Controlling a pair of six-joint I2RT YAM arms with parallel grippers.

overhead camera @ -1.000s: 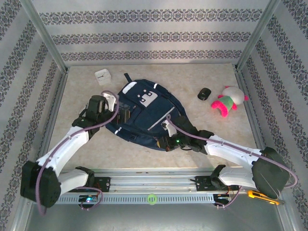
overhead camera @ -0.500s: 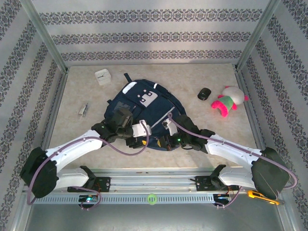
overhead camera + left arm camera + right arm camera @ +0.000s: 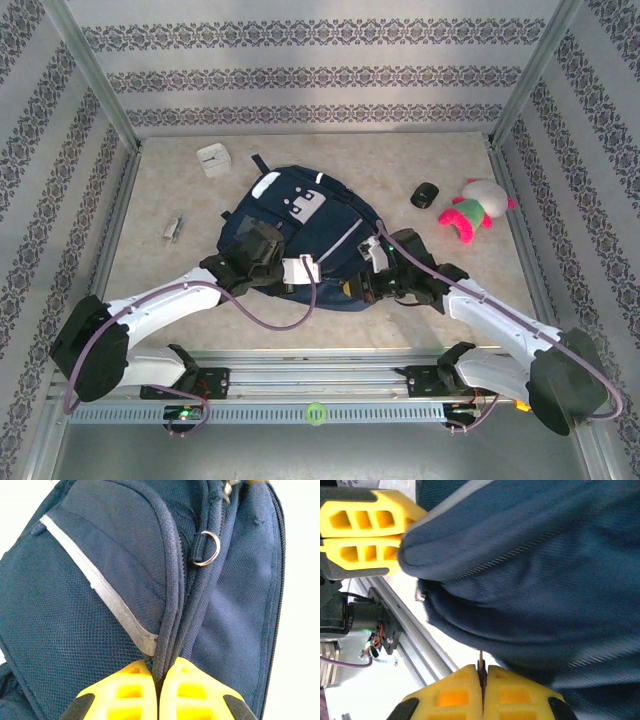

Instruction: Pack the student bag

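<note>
The student bag, navy with a grey-white patch and a pale stripe, lies flat mid-table. My left gripper is at its near edge. In the left wrist view the left gripper is shut on the bag's zipper seam, beside the pale stripe and a metal ring. My right gripper is just right of it. In the right wrist view the right gripper is shut on a thin pull tab under the lifted bag fabric. The left gripper's yellow fingers show there too.
A white cube stands at the back left. A small metallic item lies left of the bag. A black object and a pink-and-white plush toy lie at the right. The metal rail runs along the near edge.
My left arm swung from the bag's left side to its near edge and shut on the zipper seam. My right gripper shifted slightly right and farther back, still shut.
</note>
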